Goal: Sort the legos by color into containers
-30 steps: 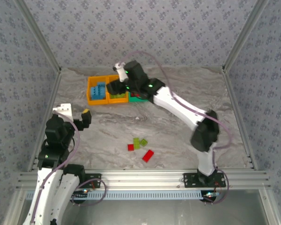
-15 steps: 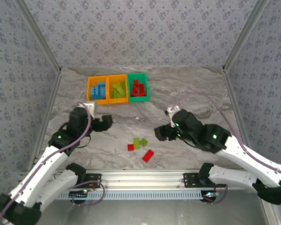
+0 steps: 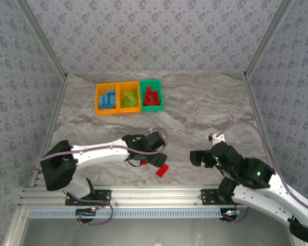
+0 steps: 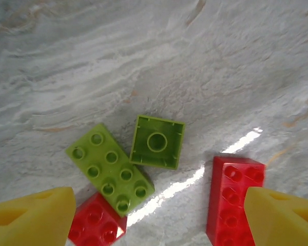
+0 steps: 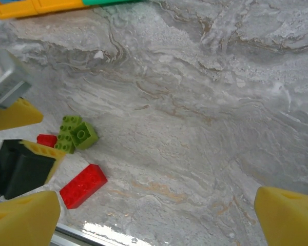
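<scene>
Loose legos lie near the table's front. In the left wrist view there is a long lime brick (image 4: 110, 174), a square lime brick (image 4: 157, 142) turned upside down, a small red brick (image 4: 97, 225) and a long red brick (image 4: 233, 200). My left gripper (image 4: 159, 220) hovers open right above them with its fingers on either side of the group, holding nothing. From above, the left gripper (image 3: 150, 152) covers the lime bricks, and the long red brick (image 3: 162, 170) shows beside it. My right gripper (image 3: 196, 158) is open and empty, to the right of the bricks. The containers (image 3: 129, 97) hold sorted legos.
The three joined bins stand at the back left: the orange one (image 3: 107, 98) holds blue bricks, the middle orange one lime, the green one (image 3: 152, 96) red. Patterned walls and metal posts enclose the table. The front rail (image 3: 154, 195) runs just in front of the loose bricks.
My left arm has swung from the left side out over the loose bricks. My right arm has drawn back from the bins to the front right, and its jaws have widened.
</scene>
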Robot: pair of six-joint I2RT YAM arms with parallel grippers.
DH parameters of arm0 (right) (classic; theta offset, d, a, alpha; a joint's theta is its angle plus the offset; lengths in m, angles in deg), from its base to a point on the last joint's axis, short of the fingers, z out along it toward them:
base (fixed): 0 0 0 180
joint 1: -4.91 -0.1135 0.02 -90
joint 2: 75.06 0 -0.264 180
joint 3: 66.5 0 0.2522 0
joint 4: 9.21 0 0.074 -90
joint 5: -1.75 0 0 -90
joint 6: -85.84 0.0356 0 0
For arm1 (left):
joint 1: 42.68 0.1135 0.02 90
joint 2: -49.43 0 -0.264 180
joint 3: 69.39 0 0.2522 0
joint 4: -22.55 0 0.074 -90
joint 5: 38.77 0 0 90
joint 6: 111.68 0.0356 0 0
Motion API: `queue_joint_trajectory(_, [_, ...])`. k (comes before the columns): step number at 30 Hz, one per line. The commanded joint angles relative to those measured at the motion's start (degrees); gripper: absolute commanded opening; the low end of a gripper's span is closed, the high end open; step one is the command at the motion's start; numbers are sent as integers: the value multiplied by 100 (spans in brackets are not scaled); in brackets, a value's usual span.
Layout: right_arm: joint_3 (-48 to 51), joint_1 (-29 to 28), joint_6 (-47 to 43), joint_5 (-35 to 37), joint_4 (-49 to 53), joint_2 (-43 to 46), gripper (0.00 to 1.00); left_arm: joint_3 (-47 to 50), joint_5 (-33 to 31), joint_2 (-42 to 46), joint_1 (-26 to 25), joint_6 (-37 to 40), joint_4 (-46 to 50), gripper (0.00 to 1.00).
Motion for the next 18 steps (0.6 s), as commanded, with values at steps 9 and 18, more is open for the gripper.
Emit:
queue_joint_trajectory(9, [77, 27, 29, -287, -133, -176, 100, -497, -92, -996, 2, 779, -217, 64])
queue_joint_trajectory(18, [-114, 85, -494, -1629, -158, -1003, 100, -626, -98, -1323, 20, 924, -287, 50])
